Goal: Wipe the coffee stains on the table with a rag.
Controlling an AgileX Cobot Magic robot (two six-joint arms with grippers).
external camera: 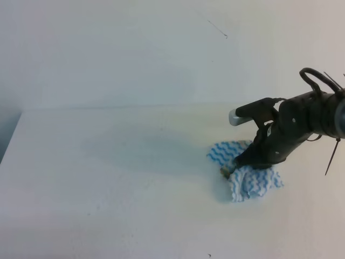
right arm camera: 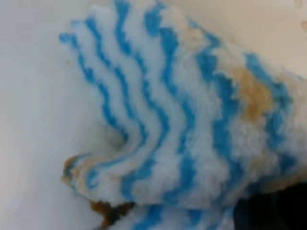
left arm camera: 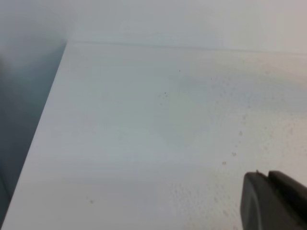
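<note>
The rag (external camera: 245, 178) is thin and fluffy, with wavy blue and white stripes. It lies bunched and folded on the right part of the table (external camera: 108, 178), which is flat, matte and white. From close, my right wrist view shows soft fibres and tan-brown marks on the cloth. My right claw (external camera: 237, 164) is black and presses down on the middle of the rag; I cannot tell if its jaws are apart or together. My left claw (left arm camera: 273, 201) shows only as a dark tip over bare table, and its state I cannot tell.
</note>
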